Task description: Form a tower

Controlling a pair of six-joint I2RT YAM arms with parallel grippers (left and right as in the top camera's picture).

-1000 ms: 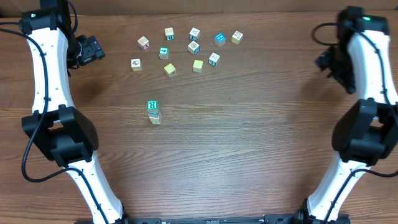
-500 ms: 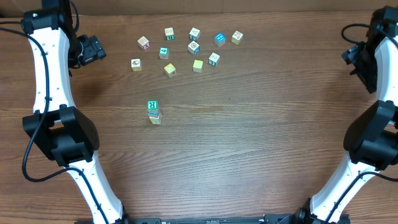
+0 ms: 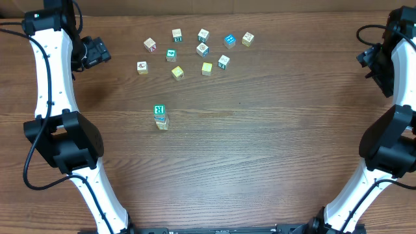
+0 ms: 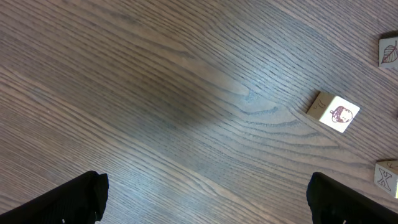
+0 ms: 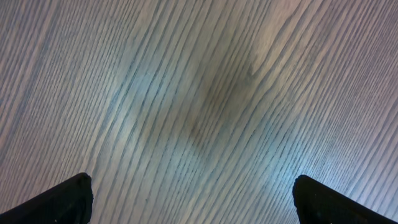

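The tower (image 3: 160, 117) stands left of the table's middle, a narrow stack of small wooden cubes with a teal lettered face on top and a pale cube at the bottom. My left gripper (image 3: 99, 52) hangs at the back left, far from the tower, and is open over bare wood (image 4: 208, 208). At the far right edge my right gripper (image 3: 368, 62) is open too, with only tabletop between its fingers (image 5: 196, 208). Neither wrist view shows the tower.
Several loose letter cubes (image 3: 202, 49) lie scattered at the back centre. In the left wrist view, a cube with a small picture (image 4: 334, 112) lies at the right, with two more cut off by the frame edge (image 4: 388, 51) (image 4: 387, 177). The wooden table (image 3: 273, 149) spreads around the tower.
The right arm swung outward to the right edge of the table, then stopped. The left arm, the tower and the loose cubes have not moved.
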